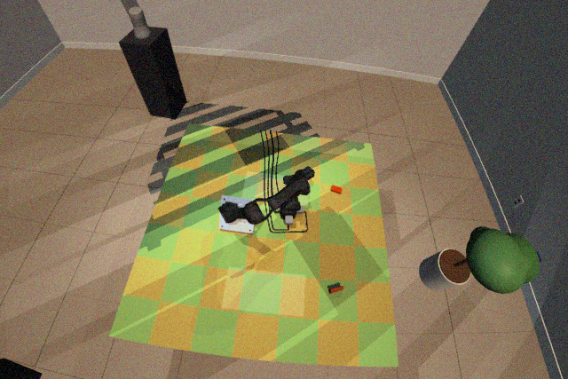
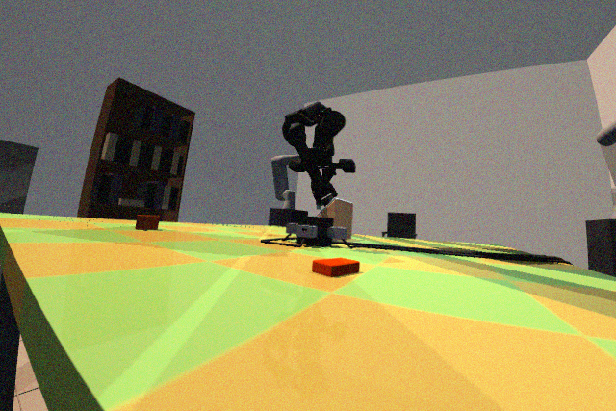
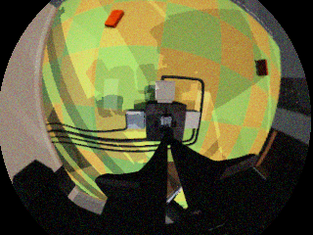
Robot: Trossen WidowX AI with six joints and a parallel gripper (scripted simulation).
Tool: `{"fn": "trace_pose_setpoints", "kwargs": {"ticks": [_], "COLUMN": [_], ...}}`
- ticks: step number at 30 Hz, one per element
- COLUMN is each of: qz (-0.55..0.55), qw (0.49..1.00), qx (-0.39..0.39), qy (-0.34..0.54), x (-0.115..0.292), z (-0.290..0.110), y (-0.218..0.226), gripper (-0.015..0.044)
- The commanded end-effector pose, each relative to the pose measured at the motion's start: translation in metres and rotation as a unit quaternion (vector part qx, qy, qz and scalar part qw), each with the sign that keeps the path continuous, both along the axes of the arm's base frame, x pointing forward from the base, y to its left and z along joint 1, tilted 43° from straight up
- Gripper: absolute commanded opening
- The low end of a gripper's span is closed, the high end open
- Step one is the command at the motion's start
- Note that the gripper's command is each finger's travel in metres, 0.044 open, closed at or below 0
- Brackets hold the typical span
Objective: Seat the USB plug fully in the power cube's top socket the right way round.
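USB plug (image 3: 166, 121) clamped in gripper (image 3: 167, 139) over power cube (image 3: 164, 116), mid-table, far from edges.

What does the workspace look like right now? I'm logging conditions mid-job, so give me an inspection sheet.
Surface: green and yellow checkered table top, streaked with shadow.
Job's things: power cube under the wrist, grey plugs at its sides; USB plug pinched in the fingers above it, whether seated cannot be told.
Clutter: orange block; red and dark piece near the front.
Grippers: gripper shut on the USB plug, pointing down.
Cables: black cables run from the cube to the table's far edge.
Surroundings: bookshelf, potted plant, dark pedestal.
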State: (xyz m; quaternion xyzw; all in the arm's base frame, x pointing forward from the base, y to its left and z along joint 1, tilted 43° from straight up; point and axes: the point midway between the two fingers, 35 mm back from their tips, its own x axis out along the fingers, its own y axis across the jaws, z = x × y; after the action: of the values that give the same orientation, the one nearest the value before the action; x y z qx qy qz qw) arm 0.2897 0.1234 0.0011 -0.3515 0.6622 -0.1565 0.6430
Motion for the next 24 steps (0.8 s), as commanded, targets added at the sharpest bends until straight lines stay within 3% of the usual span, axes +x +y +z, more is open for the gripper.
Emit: {"fn": "trace_pose_setpoints", "kwargs": {"ticks": [1, 24], "qz": [0.034, 0.253], "qw": [0.999, 0.94], "qx": [-0.003, -0.025], "qy": [0.031, 0.227], "x": [0.0002, 0.0002], "z": [-0.0003, -0.0003], "y": [-0.0002, -0.0002], "gripper": [0.0, 0.0]}}
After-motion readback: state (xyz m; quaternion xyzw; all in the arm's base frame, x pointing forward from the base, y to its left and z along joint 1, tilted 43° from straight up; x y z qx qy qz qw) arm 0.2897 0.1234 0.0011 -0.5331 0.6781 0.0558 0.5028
